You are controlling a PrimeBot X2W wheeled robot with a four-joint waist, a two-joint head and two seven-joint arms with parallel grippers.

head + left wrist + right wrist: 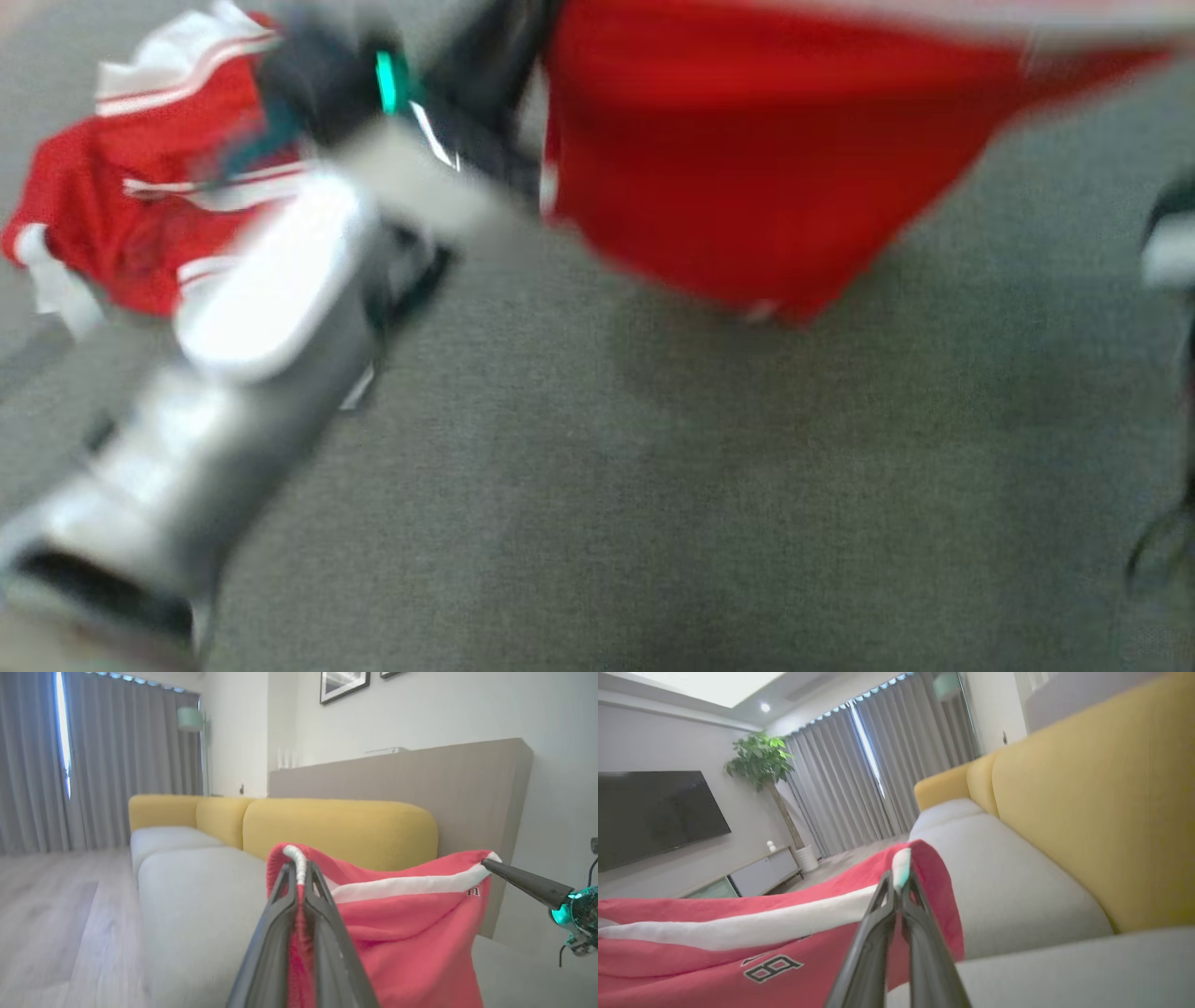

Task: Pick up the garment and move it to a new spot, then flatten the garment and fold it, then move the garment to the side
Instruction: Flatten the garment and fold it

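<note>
The left gripper is clamped on the white-trimmed edge of the red jersey, the trim being pinched between the two dark fingers near their tips. The right gripper is likewise closed on the white trim at another point of the same edge; in the left wrist view its fingertips are seen at the jersey's far corner. Between the two grips the white band is drawn out almost straight, and the red cloth hangs below it. A black-outlined figure 8 is printed on the cloth. The jersey is held over the grey seat cushion of a sofa, in front of its yellow backrest. In the blurred head view the pale left forearm is seen crossing the lower left. A bunched heap of red and white cloth lies beside it; it is separate from the held jersey. Grey curtains, a dark television and a potted plant are seen beyond.
</note>
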